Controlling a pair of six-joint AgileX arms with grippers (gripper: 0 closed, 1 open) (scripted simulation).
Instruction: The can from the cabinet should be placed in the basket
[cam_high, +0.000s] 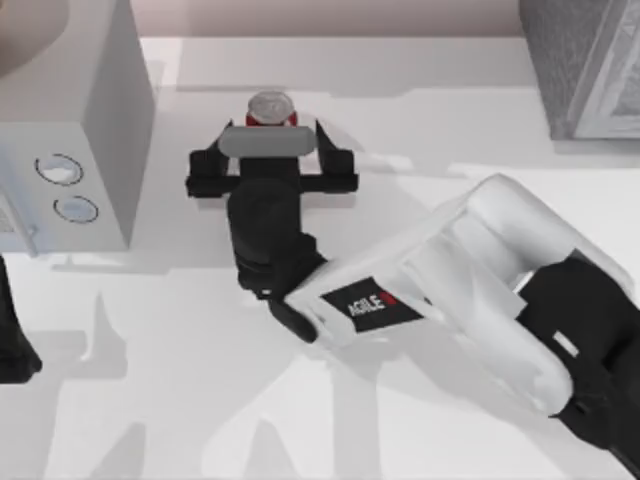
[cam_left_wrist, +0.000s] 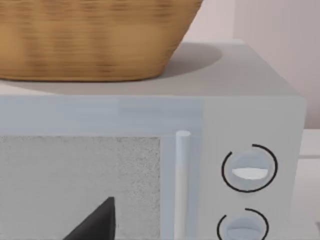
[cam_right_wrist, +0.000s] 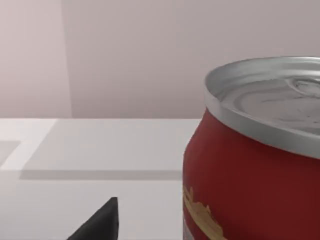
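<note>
Standing upright on the white table (cam_high: 430, 100), toward its far edge and a little left of centre, the can (cam_high: 268, 108) sits out in the open, well apart from the dark grey speckled cabinet (cam_high: 580, 60) at the far right. The right gripper (cam_high: 268, 135) has its black fingers (cam_high: 205, 165) spread wide to the can's left and right, with the can between their tips; I see no contact, so I read the hand as open and not yet holding anything. The right wrist view looks close along the can's red side and silver lid.

Judging by its look, this is a thin-walled aluminium drink can: light, stiff enough along its height, but easy to dent if squeezed hard across the middle. Its painted wall is smooth and probably slippery, and it is small enough to topple from a sideways nudge. The sensible hold is across the straight red body, about mid-height, below the tapered shoulder and the rim, with both pads meeting the wall together and only moderate force.

The woven basket (cam_left_wrist: 90, 40) rests on top of the pale microwave (cam_high: 110, 130) at the table's left, so the can will need a clear lift to get over its rim. The left gripper (cam_left_wrist: 95, 222) is parked near the microwave's front; I cannot tell its state.
</note>
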